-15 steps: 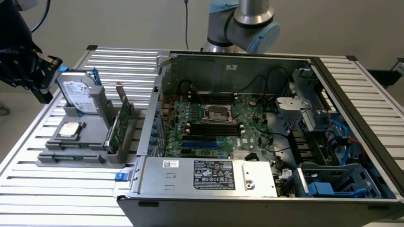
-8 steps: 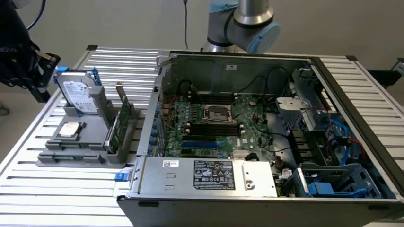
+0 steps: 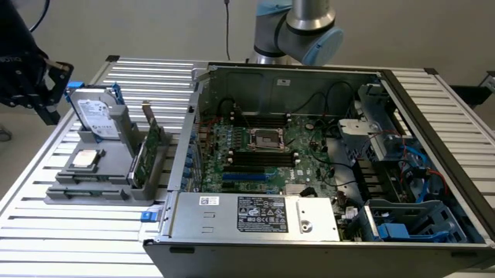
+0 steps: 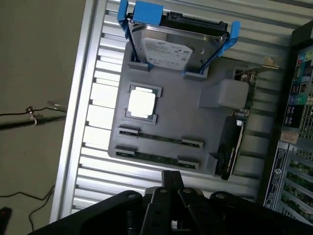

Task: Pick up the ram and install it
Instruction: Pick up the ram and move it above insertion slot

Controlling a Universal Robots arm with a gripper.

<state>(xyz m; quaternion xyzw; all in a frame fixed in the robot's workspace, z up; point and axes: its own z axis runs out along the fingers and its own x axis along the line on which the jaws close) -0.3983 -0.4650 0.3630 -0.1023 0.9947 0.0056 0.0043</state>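
— Gripper (image 4: 171, 180) first! Is it open or closed?
— Closed. Its two black fingers are pressed together, and nothing is between them. It hangs in the air by the edge of the table.
— Where is the ram (image 4: 155, 157)?
— It lies flat in a slot of the grey holder (image 4: 205, 142). It is lower down than the fingertips, well away from them and not touching. A second thin stick (image 4: 160, 138) lies in the next slot, side by side with it.
— What else is in the holder?
— A silver hard drive (image 4: 171, 46) with blue rails stands at one end. A square shiny chip (image 4: 142, 103) lies in the middle. A green card (image 3: 150, 152) stands on its edge, on the side nearest the computer.
— What is the holder on?
— A table (image 3: 77, 243) made of long silver slats. The big open computer case (image 3: 294, 78) sits on it too, to the exterior view's right of the holder.
— And the room?
— A tan floor (image 4: 34, 63) with a thin cable (image 4: 49, 117) on it, and a pale wall (image 3: 155, 23) behind.
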